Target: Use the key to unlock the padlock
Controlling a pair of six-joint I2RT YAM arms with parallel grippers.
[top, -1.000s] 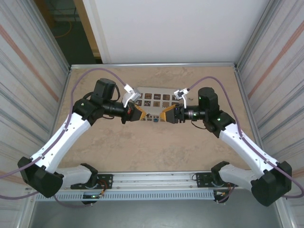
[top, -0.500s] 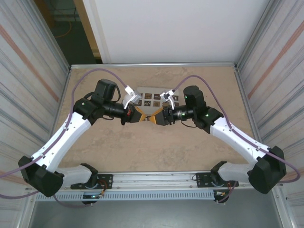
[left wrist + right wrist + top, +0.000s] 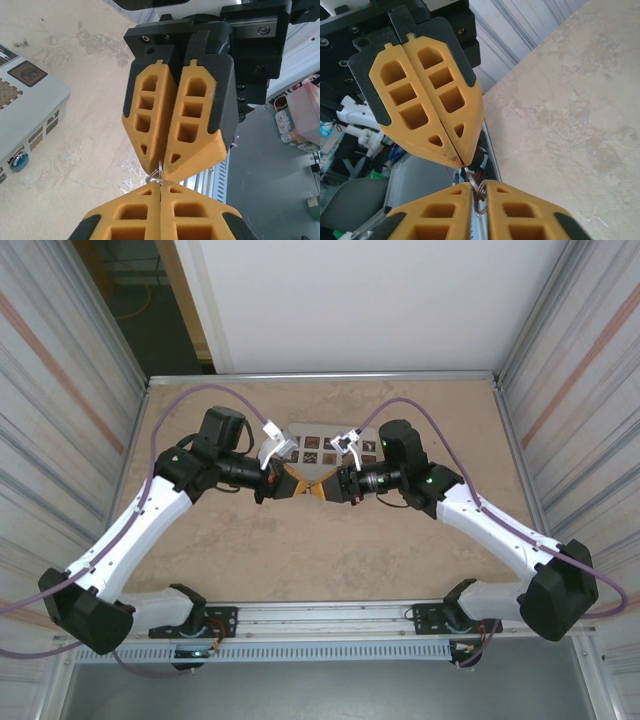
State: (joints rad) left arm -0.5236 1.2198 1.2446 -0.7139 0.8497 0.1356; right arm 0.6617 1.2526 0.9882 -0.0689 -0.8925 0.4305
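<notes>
I've got the left claw [image 3: 296, 483] and the right claw [image 3: 326, 487] nose to nose above the middle of the counter [image 3: 300, 560]. The left one points toward 3 o'clock and the right one toward 9 in the overhead view.

The left claw is squeezed closed, its yellow pads [image 3: 197, 120] pressed together along the whole length; the right claw is still closing. A small metal key [image 3: 156, 175] on a thin ring is caught right where the four tips meet. On my left wrist feed its metal runs down into the seam of the left claw's tips and up against the right claw's. On the right wrist feed a sliver of it sits between the right claw's tips, which are still slightly open and closing around that metal. The left claw pinches it, and the right one is still closing on it.

The white box [image 3: 318, 446] with brown tiles lies flat on the counter at 12 o'clock from the meeting point. The padlock [image 3: 19, 161] — tiny, blue, with a grey shackle — hangs on the box's side wall, at about 8 o'clock in the left wrist feed. It is well apart from the key and from both claws.
</notes>
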